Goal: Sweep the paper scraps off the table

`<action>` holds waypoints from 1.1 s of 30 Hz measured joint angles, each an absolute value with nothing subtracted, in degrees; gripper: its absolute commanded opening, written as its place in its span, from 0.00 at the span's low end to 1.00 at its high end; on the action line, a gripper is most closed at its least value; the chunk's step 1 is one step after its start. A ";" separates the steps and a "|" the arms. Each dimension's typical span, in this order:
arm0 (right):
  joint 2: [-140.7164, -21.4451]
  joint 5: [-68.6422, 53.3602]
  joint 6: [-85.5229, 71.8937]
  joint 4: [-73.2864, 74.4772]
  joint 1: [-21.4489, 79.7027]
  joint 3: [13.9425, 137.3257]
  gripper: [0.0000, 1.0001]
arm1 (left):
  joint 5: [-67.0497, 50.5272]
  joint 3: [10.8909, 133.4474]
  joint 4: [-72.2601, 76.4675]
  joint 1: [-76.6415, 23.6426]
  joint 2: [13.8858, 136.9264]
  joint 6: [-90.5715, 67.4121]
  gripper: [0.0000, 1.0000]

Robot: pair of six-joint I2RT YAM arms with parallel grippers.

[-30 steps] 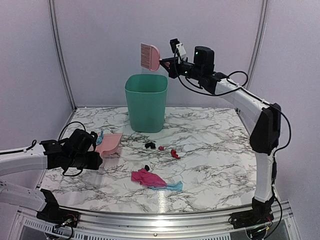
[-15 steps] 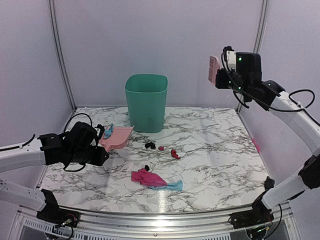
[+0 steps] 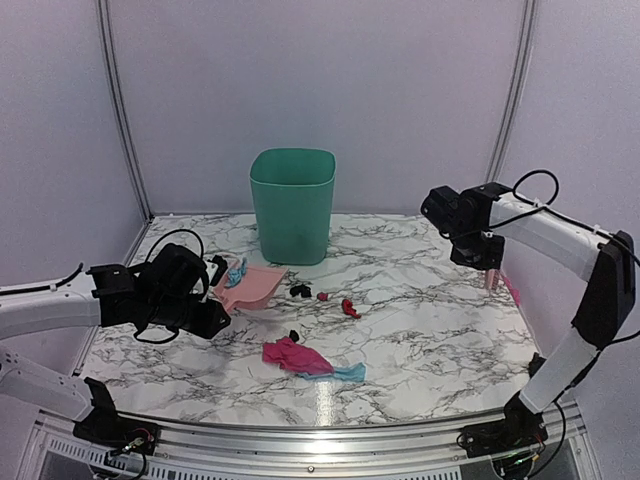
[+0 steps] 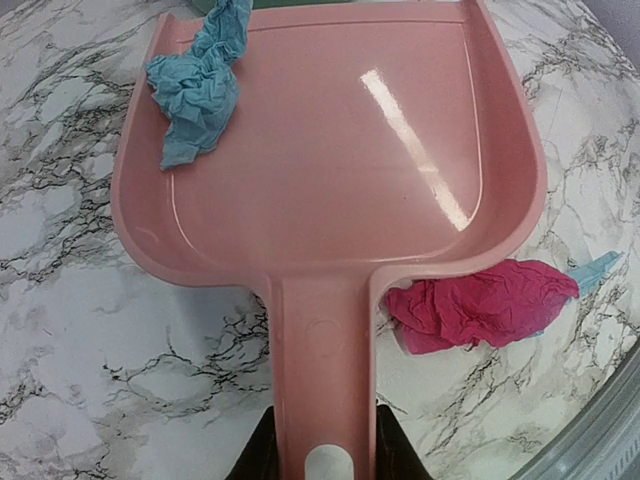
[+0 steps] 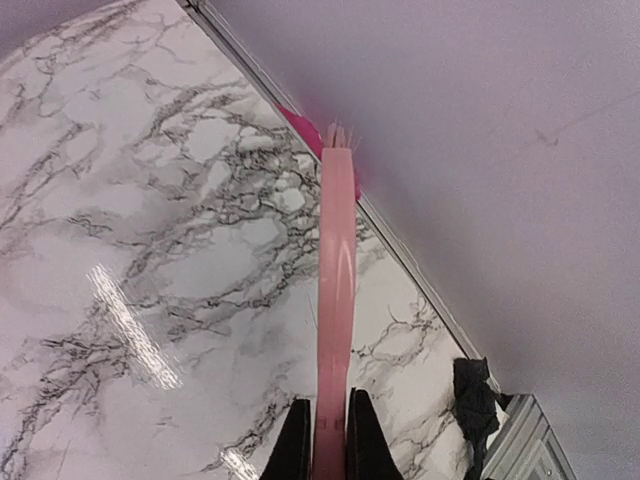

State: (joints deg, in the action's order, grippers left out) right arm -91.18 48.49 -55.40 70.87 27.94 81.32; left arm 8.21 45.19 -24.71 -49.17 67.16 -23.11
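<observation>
My left gripper is shut on the handle of the pink dustpan, which is held left of centre above the table. A light blue scrap lies in the pan. My left gripper's view also shows a magenta scrap beside the pan. My right gripper is shut on the pink brush, held low at the right wall. In the right wrist view the brush shows edge-on, its tip by a magenta scrap. Black, red and magenta scraps lie mid-table.
A green bin stands at the back centre, just behind the dustpan. A light blue scrap touches the big magenta one. A magenta scrap lies by the wall rail near my right gripper. Walls close the table on three sides.
My right arm has swung the brush from above the bin to the right and down to the table's right edge. My left arm has moved the dustpan rightward.
</observation>
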 measured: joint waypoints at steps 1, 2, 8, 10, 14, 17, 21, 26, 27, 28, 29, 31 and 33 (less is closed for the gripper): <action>-91.39 47.59 -57.60 72.16 27.94 79.99 0.00 | 7.88 45.19 -24.71 -49.54 67.16 -23.03 0.00; -91.37 46.92 -58.96 73.19 27.94 78.83 0.00 | 7.66 45.19 -24.71 -49.82 67.16 -22.98 0.00; -84.36 43.11 -64.58 76.86 27.77 72.93 0.00 | 7.53 45.19 -24.71 -51.92 67.16 -22.92 0.00; -79.68 41.95 -65.25 77.06 27.49 71.13 0.00 | 7.53 45.19 -24.69 -52.53 67.16 -22.94 0.00; -73.03 39.81 -66.08 77.62 25.12 65.65 0.00 | 7.53 45.19 -24.69 -53.58 67.16 -22.94 0.00; -70.37 38.65 -66.46 78.28 23.11 61.58 0.00 | 7.44 45.19 -24.67 -54.50 67.16 -22.92 0.00; -67.94 37.89 -65.82 78.61 18.46 60.29 0.00 | 6.83 45.19 -24.67 -55.35 67.16 -22.92 0.00; -63.55 37.74 -61.14 78.46 8.71 60.29 0.00 | 5.54 45.19 -24.67 -56.25 66.78 -22.94 0.00; -62.33 37.87 -59.77 78.46 6.72 60.29 0.00 | 5.39 45.19 -24.67 -56.38 66.59 -22.96 0.00; -60.69 37.69 -58.35 78.43 3.66 60.29 0.00 | 5.23 45.19 -24.64 -56.51 66.39 -23.00 0.00; -58.96 37.67 -56.66 78.37 0.47 60.31 0.00 | 5.04 45.17 -24.67 -56.66 66.26 -23.05 0.00; -56.12 37.67 -54.50 78.59 -4.29 60.31 0.00 | 4.86 45.17 -24.64 -56.99 66.19 -23.14 0.00; -54.41 36.75 -53.39 78.76 -5.98 60.29 0.00 | 4.60 45.17 -24.64 -57.43 66.19 -23.14 0.00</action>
